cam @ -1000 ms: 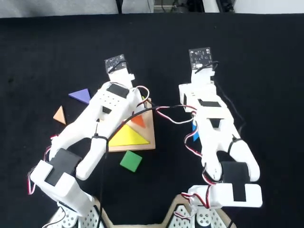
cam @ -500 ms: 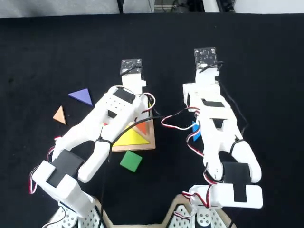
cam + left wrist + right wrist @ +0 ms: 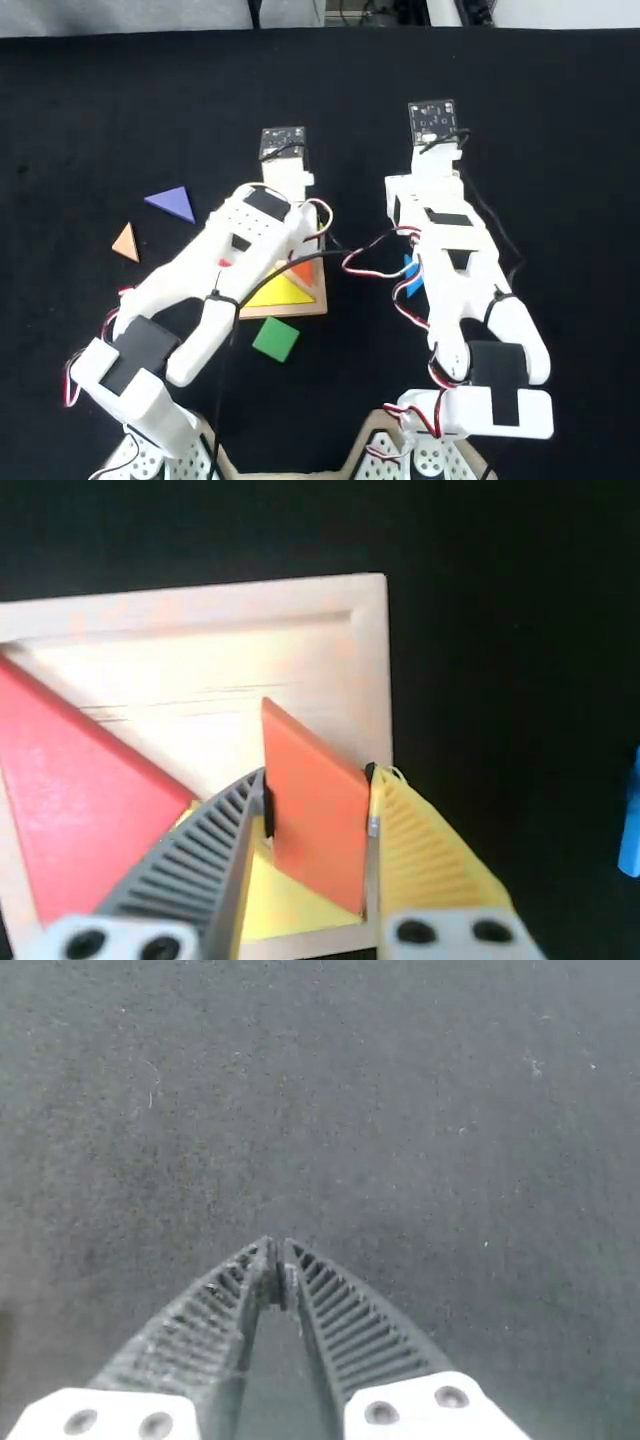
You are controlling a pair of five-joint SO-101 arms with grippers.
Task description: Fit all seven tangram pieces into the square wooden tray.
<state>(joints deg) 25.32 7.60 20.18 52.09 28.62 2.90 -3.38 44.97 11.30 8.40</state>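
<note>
My left gripper [image 3: 316, 778] is shut on an orange piece [image 3: 315, 820], held flat just above the square wooden tray [image 3: 370, 590] near one corner. A large red triangle [image 3: 80, 800] and a yellow piece [image 3: 270, 910] lie inside the tray. From above, the left arm covers most of the tray [image 3: 300, 310]; the yellow triangle [image 3: 275, 290] shows beside it. My right gripper [image 3: 277, 1250] is shut and empty over bare black cloth. A green square [image 3: 275, 338], a purple triangle [image 3: 172, 203] and a small tan triangle [image 3: 125, 242] lie loose on the cloth.
A blue piece [image 3: 411, 277] lies mostly under the right arm, right of the tray; its edge [image 3: 630, 810] shows in the left wrist view. Black cloth covers the table, with open room at the far side and far left.
The left arm has swung slightly to the right with the orange piece, over the tray's right side. The right arm shifted slightly right.
</note>
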